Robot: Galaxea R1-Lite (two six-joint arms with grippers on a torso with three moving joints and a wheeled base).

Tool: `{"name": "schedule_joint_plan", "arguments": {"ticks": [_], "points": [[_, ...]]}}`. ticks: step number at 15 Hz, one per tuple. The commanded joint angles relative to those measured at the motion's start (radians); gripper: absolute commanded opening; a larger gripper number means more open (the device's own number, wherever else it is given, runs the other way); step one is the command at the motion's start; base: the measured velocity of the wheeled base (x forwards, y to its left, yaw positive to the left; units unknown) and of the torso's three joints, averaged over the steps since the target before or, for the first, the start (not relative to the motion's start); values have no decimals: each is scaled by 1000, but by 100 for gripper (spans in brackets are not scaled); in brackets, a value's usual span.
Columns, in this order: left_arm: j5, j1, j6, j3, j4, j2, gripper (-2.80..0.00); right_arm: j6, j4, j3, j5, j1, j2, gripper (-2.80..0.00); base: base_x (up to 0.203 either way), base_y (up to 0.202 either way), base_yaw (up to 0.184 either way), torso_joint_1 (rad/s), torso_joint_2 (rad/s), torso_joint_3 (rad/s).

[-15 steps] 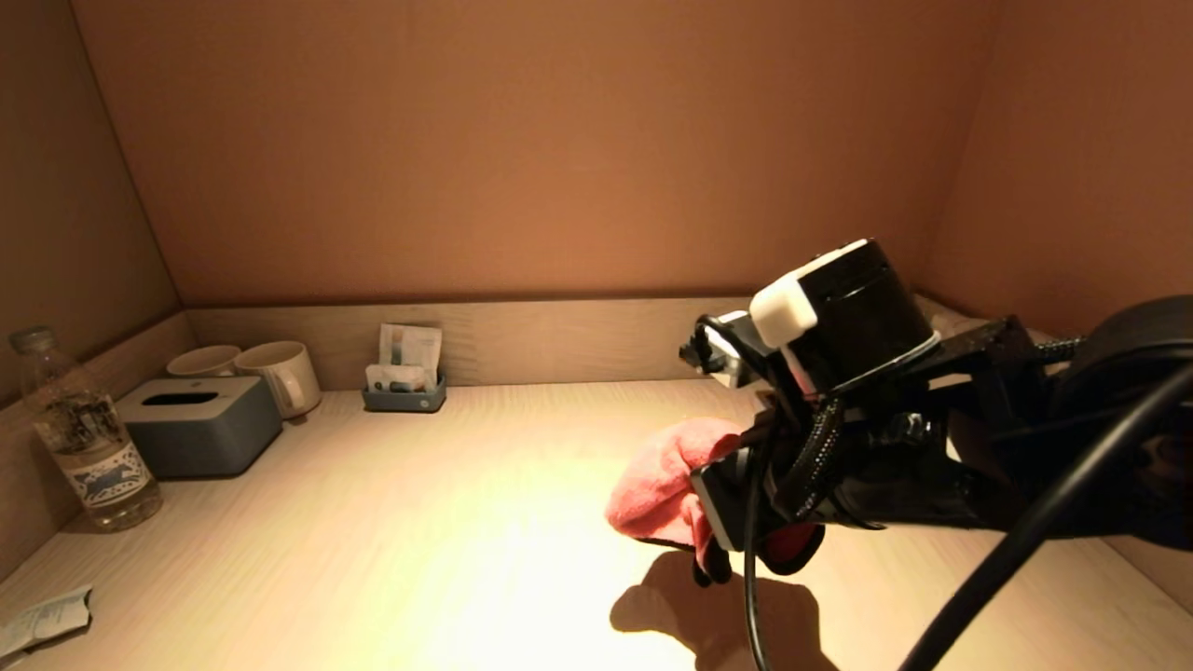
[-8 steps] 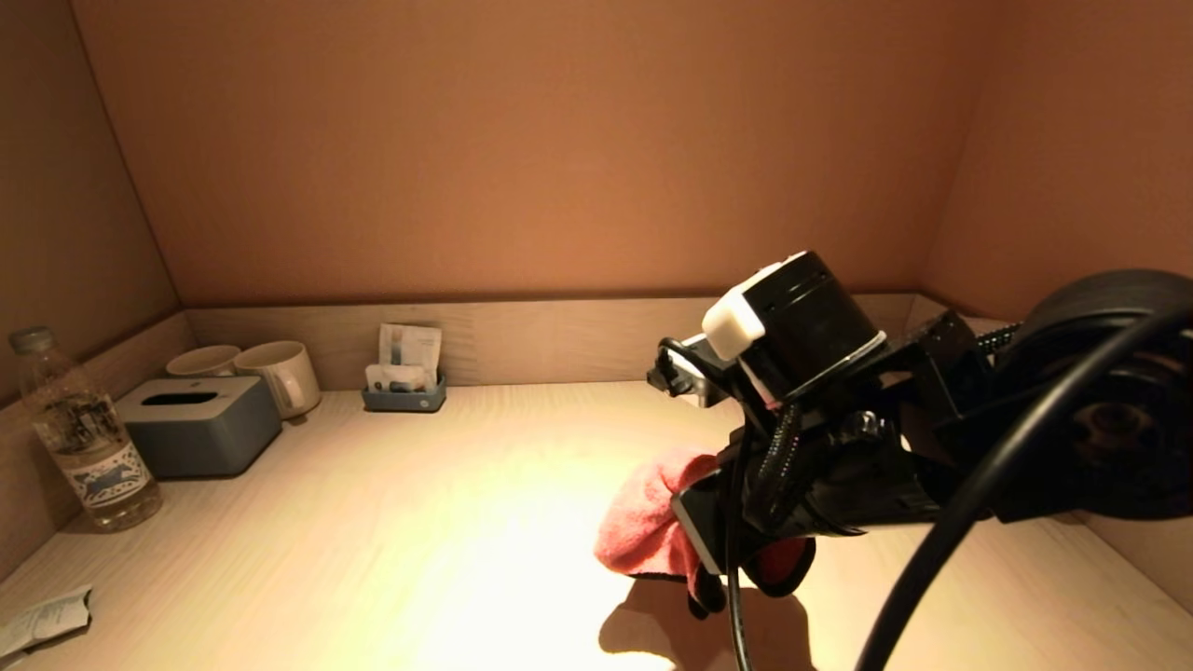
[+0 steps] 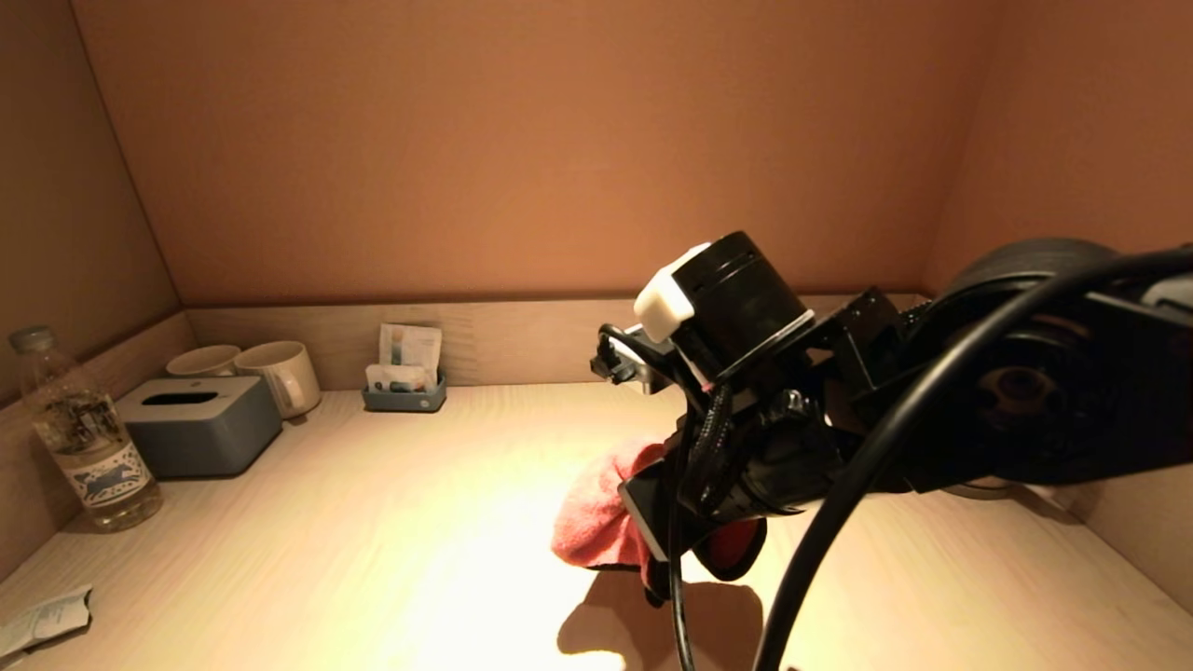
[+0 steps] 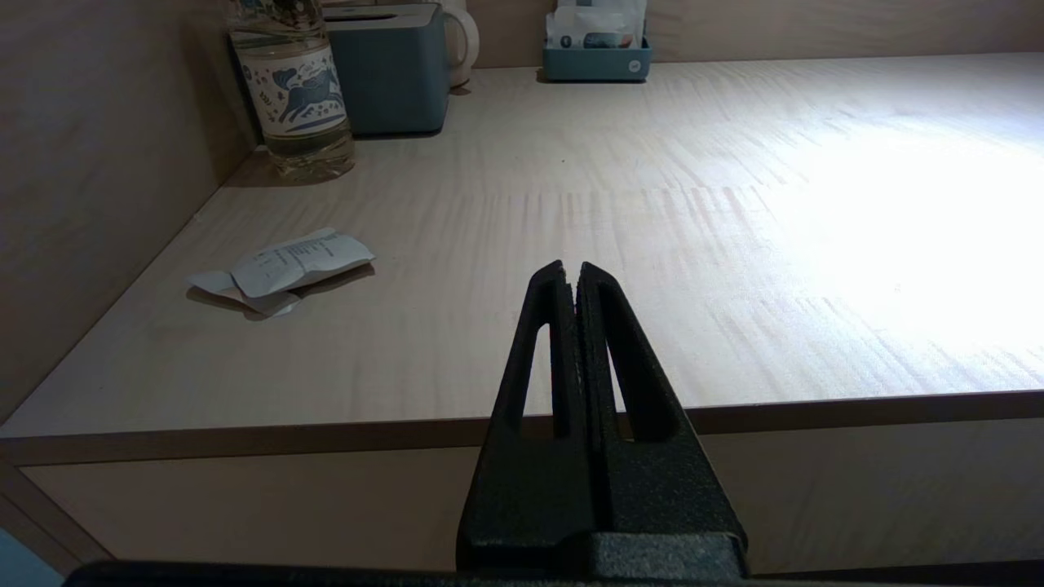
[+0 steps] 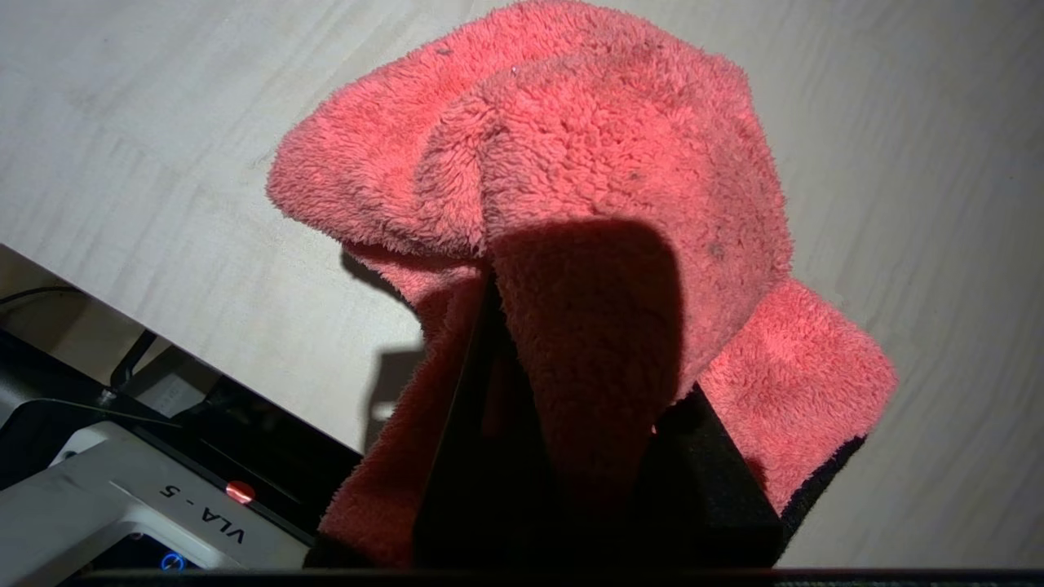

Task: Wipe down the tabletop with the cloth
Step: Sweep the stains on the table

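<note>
My right gripper (image 3: pixel 657 559) is shut on a fluffy pink cloth (image 3: pixel 596 513) with a dark hem, over the middle-right of the light wooden tabletop (image 3: pixel 373 522). The cloth hangs bunched around the fingers, low over the wood; I cannot tell whether it touches. In the right wrist view the cloth (image 5: pixel 571 163) drapes over the right gripper (image 5: pixel 571 269) and hides the fingertips. My left gripper (image 4: pixel 571 273) is shut and empty, parked off the table's front edge at the left; it does not show in the head view.
At the back left stand a grey tissue box (image 3: pixel 198 424), two white mugs (image 3: pixel 278 373), a small caddy with sachets (image 3: pixel 404 387) and a water bottle (image 3: pixel 84 438). A crumpled paper (image 3: pixel 42 620) lies at the front left. Walls close the left, back and right.
My right arm has moved left across the table, carrying the cloth with it, and slightly toward the front. The left gripper has no earlier frame to compare.
</note>
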Motion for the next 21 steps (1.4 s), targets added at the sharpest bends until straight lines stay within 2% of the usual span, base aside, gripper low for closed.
{"name": "schedule_joint_plan", "arguments": {"ticks": [1, 13, 21], "points": [[0, 0, 0, 1, -1, 1, -280, 1, 12, -5, -1, 7, 7, -280, 0, 0, 0, 0, 0, 0], [0, -1, 0, 1, 0, 1, -280, -1, 6, -14, -2, 18, 13, -280, 0, 0, 0, 0, 0, 0], [0, -1, 0, -1, -1, 1, -280, -3, 7, -93, -3, 4, 67, -280, 0, 0, 0, 0, 0, 0]]}}
